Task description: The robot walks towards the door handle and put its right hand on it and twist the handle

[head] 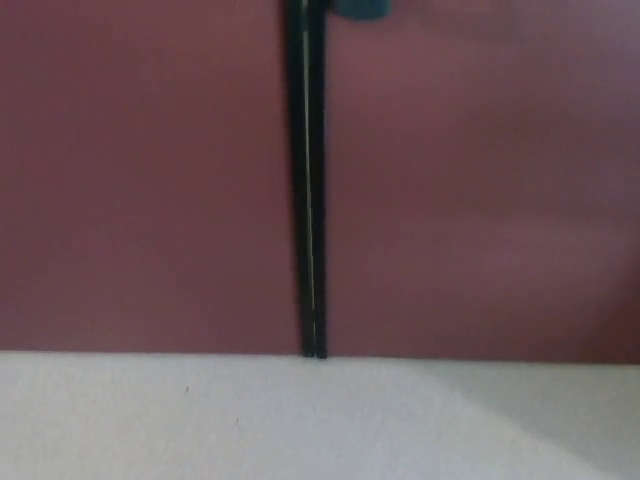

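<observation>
Facing the view is a dark reddish-brown door front (150, 180), filling the upper three quarters of the head view. It is made of two panels, the left panel and the right panel (480, 190), parted by a narrow black vertical gap (308, 200) with a thin pale line running down its middle. The gap stands a little left of picture centre, leans slightly, and ends where the panels meet the floor.

At the very top edge, just right of the gap, a small dark bluish-grey shape (360, 8) juts in against the right panel. Only its lower edge shows (the frame is soft and the shape is cut off by the border), so it cannot be confirmed as the door handle; if it is, that is the only part of it in view, high on the right panel beside the gap.

Below the panels lies a pale, lightly speckled floor (200, 420). Two tiny dark specks (187, 390) sit on it at lower left. A dimmer, shadowed wedge (560, 410) crosses the floor at lower right.

Neither the left hand nor the right hand appears anywhere in the view, so the set of their fingers cannot be told. No arm or forearm shows either.
</observation>
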Controlling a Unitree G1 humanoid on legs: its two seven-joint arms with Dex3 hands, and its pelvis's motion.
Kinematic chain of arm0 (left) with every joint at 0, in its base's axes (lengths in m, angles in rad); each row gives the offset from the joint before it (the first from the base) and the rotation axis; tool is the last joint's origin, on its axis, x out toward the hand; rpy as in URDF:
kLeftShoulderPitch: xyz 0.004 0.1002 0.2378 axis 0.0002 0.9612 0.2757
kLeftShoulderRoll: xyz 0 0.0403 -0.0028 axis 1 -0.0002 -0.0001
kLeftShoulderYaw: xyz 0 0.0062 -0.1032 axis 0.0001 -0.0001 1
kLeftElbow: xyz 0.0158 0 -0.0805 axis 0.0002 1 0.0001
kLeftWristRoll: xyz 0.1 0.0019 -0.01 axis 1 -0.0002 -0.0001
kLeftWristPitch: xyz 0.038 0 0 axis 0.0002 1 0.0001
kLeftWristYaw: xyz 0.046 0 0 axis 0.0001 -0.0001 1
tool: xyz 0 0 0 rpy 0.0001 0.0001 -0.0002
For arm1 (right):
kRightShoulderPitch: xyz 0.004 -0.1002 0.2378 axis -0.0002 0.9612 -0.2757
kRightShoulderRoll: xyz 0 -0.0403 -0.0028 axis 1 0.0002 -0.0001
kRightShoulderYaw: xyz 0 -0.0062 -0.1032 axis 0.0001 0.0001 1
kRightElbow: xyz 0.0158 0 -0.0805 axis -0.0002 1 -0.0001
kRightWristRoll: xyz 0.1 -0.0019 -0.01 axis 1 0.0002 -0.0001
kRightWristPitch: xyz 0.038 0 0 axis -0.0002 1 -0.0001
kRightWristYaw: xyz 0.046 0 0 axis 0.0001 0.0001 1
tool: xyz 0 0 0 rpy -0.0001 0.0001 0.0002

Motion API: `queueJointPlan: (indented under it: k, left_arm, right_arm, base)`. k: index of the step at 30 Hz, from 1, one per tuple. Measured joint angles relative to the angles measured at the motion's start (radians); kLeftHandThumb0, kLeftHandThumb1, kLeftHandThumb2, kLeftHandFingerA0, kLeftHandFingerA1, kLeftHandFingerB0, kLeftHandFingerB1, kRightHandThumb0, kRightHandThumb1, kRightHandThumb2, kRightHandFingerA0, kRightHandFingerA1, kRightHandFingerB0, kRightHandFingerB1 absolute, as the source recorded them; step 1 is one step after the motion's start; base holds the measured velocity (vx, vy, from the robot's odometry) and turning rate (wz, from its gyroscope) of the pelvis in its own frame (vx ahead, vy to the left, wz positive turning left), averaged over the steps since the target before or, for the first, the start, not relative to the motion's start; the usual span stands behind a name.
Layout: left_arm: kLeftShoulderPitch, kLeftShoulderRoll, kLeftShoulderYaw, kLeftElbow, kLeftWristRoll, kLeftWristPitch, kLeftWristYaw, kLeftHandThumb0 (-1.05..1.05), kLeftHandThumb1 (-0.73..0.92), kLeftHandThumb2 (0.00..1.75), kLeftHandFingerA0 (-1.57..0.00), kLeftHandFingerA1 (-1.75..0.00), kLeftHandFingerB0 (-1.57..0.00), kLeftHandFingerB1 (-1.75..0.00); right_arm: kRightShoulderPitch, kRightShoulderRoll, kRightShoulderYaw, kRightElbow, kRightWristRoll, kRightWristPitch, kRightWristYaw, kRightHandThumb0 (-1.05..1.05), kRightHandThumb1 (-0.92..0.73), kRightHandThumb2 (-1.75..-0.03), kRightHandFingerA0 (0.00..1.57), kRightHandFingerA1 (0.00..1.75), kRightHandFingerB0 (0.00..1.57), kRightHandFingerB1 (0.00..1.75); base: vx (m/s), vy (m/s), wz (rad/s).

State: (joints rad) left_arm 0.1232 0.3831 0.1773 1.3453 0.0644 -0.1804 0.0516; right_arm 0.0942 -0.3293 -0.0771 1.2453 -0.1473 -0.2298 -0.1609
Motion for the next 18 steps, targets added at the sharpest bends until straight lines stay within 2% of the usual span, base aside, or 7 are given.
queueJointPlan:
  k: [7, 12, 18]
  left_arm:
    - [0.017, 0.018, -0.04, 0.001, 0.014, -0.009, -0.046, -0.27, 0.6, 0.58, -0.57, -0.45, -0.36, -0.35]
    - [0.029, 0.021, -0.069, 0.001, 0.028, -0.019, -0.061, -0.29, 0.58, 0.58, -0.57, -0.45, -0.37, -0.35]
    - [0.031, 0.036, -0.083, 0.003, 0.037, -0.025, -0.062, -0.3, 0.58, 0.57, -0.59, -0.46, -0.37, -0.35]
  right_arm:
    - [-0.003, 0.003, 0.008, 0.018, 0.0, -0.001, -0.003, -0.15, -0.62, -0.58, 0.65, 0.5, 0.5, 0.44]
    - [-0.001, 0.006, 0.014, 0.021, 0.001, 0.002, -0.003, -0.16, -0.62, -0.58, 0.66, 0.5, 0.49, 0.43]
    - [-0.002, 0.018, 0.025, 0.015, 0.0, 0.002, 0.002, -0.16, -0.62, -0.58, 0.67, 0.51, 0.5, 0.44]
  base:
    - [0.07, -0.055, -0.02]
    - [0.16, 0.139, -0.01]
    - [0.21, -0.003, 0.01]
